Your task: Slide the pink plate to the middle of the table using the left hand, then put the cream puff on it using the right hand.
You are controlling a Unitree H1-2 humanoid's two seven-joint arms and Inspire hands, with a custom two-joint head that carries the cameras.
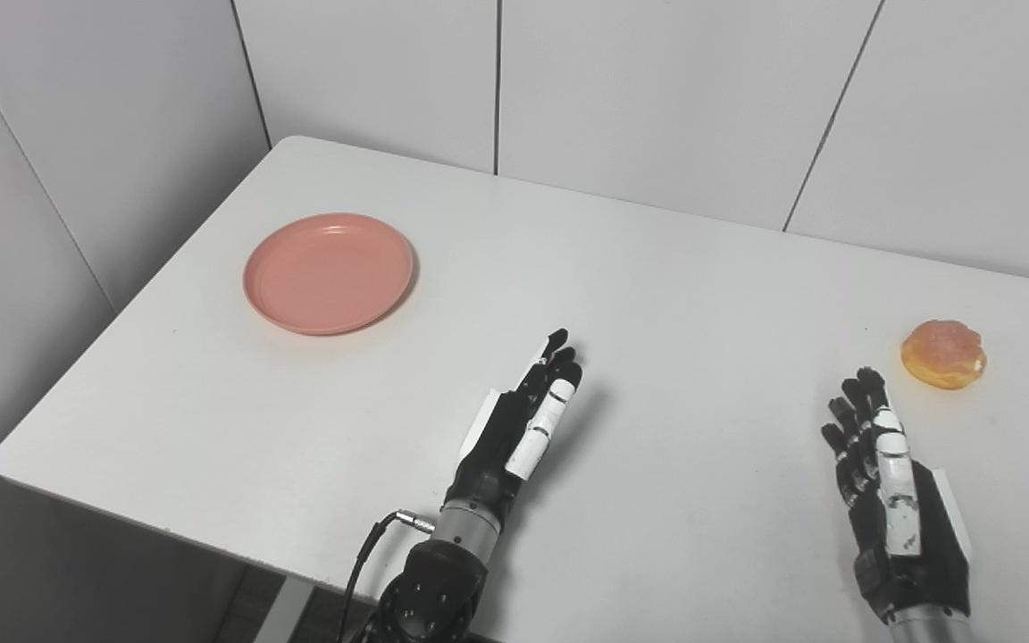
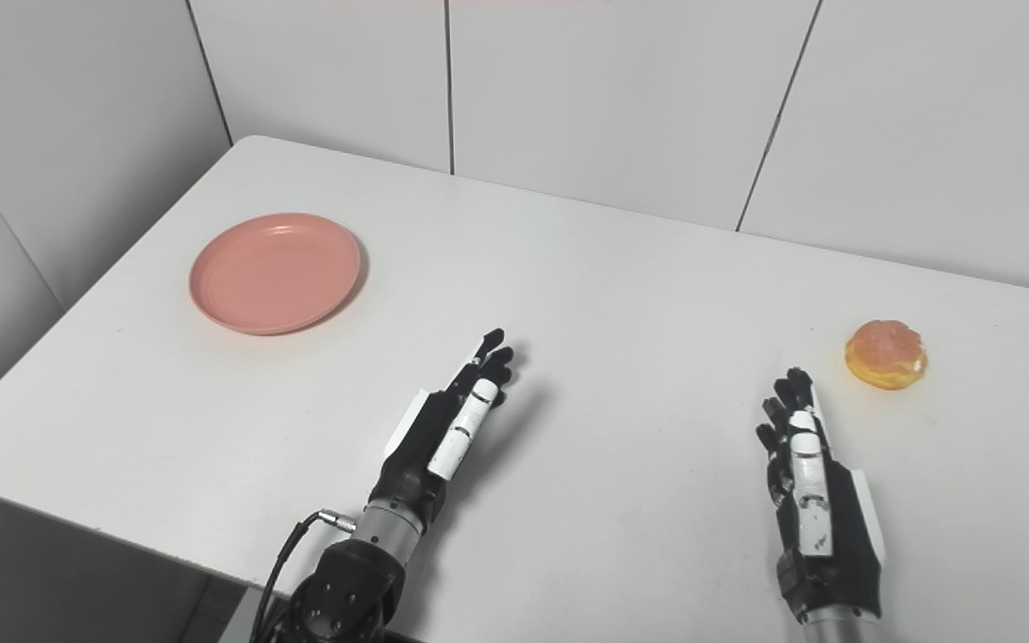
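Note:
A round pink plate (image 1: 329, 272) lies empty on the white table (image 1: 675, 295), toward its far left. A golden cream puff (image 1: 943, 354) sits on the table at the right. My left hand (image 1: 523, 420) hovers over the near middle of the table, fingers stretched out and empty, well to the right of and nearer than the plate. My right hand (image 1: 885, 482) is open and empty at the near right, its fingertips a short way to the near left of the cream puff, not touching it.
White wall panels (image 1: 657, 89) stand close behind the table and along its left side. The table's left corner and front edge (image 1: 77, 487) are near. A cable (image 1: 363, 563) hangs from my left wrist.

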